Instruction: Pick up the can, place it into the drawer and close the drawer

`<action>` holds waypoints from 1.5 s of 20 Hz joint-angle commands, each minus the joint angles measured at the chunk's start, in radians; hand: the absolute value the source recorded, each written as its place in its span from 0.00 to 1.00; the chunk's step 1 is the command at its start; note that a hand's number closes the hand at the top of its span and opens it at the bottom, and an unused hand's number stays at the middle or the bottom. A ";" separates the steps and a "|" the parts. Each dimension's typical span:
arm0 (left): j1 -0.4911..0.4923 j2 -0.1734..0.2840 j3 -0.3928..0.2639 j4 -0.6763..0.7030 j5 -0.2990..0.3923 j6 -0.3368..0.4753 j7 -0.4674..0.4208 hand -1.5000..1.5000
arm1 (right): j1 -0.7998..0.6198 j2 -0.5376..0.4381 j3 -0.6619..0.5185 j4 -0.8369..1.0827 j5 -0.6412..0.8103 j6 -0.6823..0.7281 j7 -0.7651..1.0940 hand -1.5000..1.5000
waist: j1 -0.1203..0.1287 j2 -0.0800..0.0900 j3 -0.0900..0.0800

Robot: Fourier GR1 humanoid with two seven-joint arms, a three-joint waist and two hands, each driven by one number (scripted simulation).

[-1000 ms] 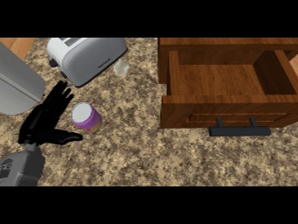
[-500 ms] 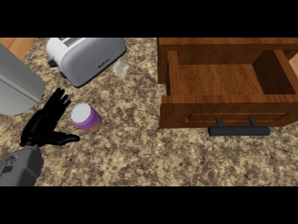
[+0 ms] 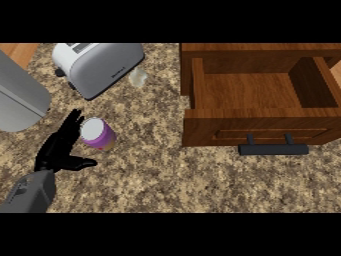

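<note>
One robot hand, the left, lies with straight fingers just beside the purple can on the counter. The wooden drawer stands open, well apart.

The counter holds one can, one toaster and one small glass. One open drawer and one hand are visible.

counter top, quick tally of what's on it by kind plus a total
can: 1
toaster: 1
clear glass: 1
wooden drawer unit, open: 1
large grey appliance: 1
total: 5
</note>
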State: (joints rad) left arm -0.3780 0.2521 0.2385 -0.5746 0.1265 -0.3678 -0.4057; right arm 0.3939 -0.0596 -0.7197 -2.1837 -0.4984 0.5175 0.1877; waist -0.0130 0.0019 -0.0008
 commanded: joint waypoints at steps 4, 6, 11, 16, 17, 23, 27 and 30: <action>-0.093 -0.042 0.002 0.223 -0.040 0.018 -0.125 0.00 | -0.009 -0.028 -0.032 -0.048 -0.070 -0.036 0.092 0.00 | -0.007 0.003 -0.001; -0.094 -0.045 -0.002 0.240 -0.044 -0.001 -0.153 0.00 | -0.068 -0.010 0.012 0.001 0.025 -0.038 0.068 0.00 | 0.000 0.003 -0.001; -0.196 -0.021 0.048 0.313 0.001 -0.023 -0.100 0.00 | 0.002 0.041 -0.017 -0.023 -0.010 0.043 0.033 0.00 | -0.007 0.003 -0.001; -0.216 -0.039 0.046 0.337 0.013 -0.090 -0.078 1.00 | -0.020 0.031 -0.011 -0.047 -0.026 0.026 0.076 0.00 | -0.006 0.003 -0.001; -0.185 -0.012 0.057 0.335 0.029 -0.151 -0.089 1.00 | 0.018 0.007 -0.068 -0.068 -0.097 0.023 0.091 0.00 | -0.007 0.001 -0.001; -0.206 -0.033 0.030 0.281 0.020 -0.221 -0.121 1.00 | 0.006 0.058 -0.018 -0.112 -0.069 -0.009 0.114 0.00 | 0.001 0.000 0.000; -0.190 -0.105 0.045 0.197 0.053 -0.072 -0.103 1.00 | 0.009 0.059 -0.015 -0.100 -0.052 0.002 0.100 0.00 | 0.014 -0.006 0.001; -0.143 -0.146 0.093 0.186 0.093 0.051 -0.142 1.00 | 0.063 0.059 -0.047 -0.076 -0.068 0.017 0.067 0.00 | 0.019 -0.011 0.003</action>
State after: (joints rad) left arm -0.5736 0.1537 0.3022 -0.3412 0.1875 -0.4291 -0.5121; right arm 0.4179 -0.0164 -0.7597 -2.2507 -0.5706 0.5374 0.2720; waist -0.0054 -0.0025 0.0003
